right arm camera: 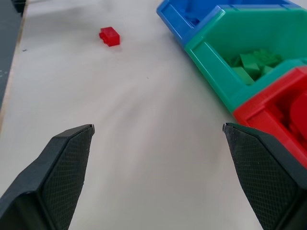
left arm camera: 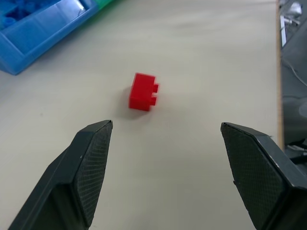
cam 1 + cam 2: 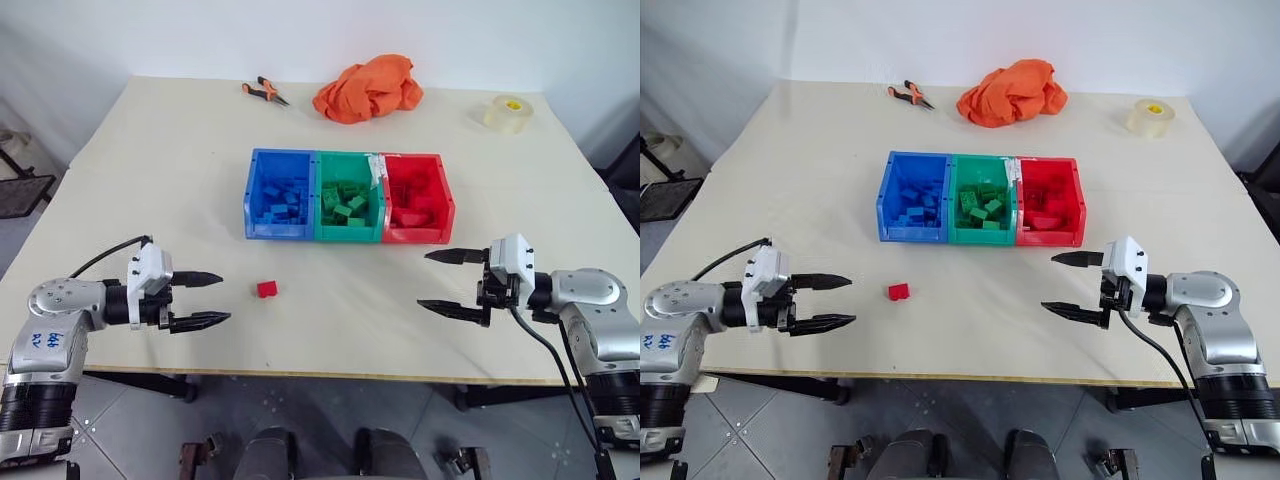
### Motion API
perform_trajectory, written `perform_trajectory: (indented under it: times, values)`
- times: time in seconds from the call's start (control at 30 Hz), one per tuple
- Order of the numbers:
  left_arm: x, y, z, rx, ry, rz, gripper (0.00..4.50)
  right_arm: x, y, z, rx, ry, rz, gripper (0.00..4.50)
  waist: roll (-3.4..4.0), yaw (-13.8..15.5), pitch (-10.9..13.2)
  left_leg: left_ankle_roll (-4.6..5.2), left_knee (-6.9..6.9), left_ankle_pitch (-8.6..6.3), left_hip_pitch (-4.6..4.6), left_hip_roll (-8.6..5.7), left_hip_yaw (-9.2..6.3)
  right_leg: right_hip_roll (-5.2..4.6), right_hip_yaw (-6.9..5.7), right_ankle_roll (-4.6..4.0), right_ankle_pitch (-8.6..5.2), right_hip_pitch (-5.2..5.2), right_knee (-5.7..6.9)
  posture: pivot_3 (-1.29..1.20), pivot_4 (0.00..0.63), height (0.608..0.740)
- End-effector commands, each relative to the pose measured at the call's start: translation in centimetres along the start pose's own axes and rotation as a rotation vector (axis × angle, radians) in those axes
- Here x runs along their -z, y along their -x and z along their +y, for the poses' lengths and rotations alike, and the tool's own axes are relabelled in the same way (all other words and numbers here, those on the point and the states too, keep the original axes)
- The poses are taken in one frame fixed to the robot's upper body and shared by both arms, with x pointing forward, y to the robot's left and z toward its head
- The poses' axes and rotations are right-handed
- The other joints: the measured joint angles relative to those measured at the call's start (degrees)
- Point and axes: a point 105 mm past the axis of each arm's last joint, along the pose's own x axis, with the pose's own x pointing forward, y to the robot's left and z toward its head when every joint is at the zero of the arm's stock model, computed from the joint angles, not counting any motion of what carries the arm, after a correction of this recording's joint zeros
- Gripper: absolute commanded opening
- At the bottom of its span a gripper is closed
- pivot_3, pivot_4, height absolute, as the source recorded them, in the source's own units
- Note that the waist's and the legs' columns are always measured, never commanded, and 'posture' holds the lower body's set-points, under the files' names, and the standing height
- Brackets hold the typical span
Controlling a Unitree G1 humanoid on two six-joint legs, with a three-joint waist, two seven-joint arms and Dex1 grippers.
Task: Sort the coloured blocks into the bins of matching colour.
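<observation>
From my seat I count one loose red block (image 3: 266, 289) on the table (image 3: 150, 180), in front of the three bins (image 3: 348, 236), near my left gripper (image 3: 212, 299). Both it and the right gripper (image 3: 440, 282) are spread wide, holding nothing.

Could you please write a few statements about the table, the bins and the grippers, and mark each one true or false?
1. One red block lies loose on the table, in front of the bins. True.
2. The green bin stands at the end of the row. False: it sits in the middle, between the blue bin and the red bin.
3. The left gripper holds the red block. False: its jaws are open and empty, with the block lying beyond them.
4. The right gripper has open jaws. True.
5. An orange cloth lies beyond the bins. True.
</observation>
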Motion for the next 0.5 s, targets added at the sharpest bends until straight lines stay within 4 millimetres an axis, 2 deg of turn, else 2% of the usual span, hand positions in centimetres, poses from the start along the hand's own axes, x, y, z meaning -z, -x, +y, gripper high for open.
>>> perform_trajectory:
  times: [0.03, 0.2, 0.37, 0.5]
  values:
    - [-1.1, -0.7, 0.0, -0.009, -0.069, -0.026, 3.84, -1.0, 0.1, -0.3, 0.002, 0.038, -0.021, 4.5, 0.02, 0.05, -0.01, 0.0, -0.02, -0.01, 0.0, -0.01, 0.01, -0.01, 0.04, 0.0, 0.0, -0.01, 0.0, 0.0, 0.15, 0.74]
    - [-1.3, -4.0, 0.9, -0.008, -0.108, -0.052, 3.84, -1.3, -0.1, -0.4, 0.004, 0.04, -0.024, 4.5, 0.04, 0.32, -0.03, -0.01, -0.04, -0.02, -0.02, -0.03, 0.04, 0.02, -0.05, 0.0, 0.0, -0.05, 0.02, 0.0, 0.15, 0.74]
    - [0.0, -6.9, 1.6, 0.03, -0.111, -0.034, 3.84, -1.3, 0.3, -0.2, 0.024, 0.037, -0.014, 4.5, 0.05, 0.31, -0.04, -0.01, -0.05, -0.02, -0.01, -0.03, 0.19, 0.08, -0.03, 0.0, 0.0, -0.09, 0.02, 0.0, 0.15, 0.74]
    - [1.1, -8.3, 1.4, 0.084, -0.124, 0.001, 3.84, -1.3, 0.8, 0.1, 0.047, 0.032, -0.002, 4.5, 0.04, 0.33, -0.05, -0.01, -0.04, -0.02, 0.0, -0.02, 0.29, 0.09, -0.02, 0.0, 0.0, -0.13, 0.03, 0.0, 0.15, 0.74]
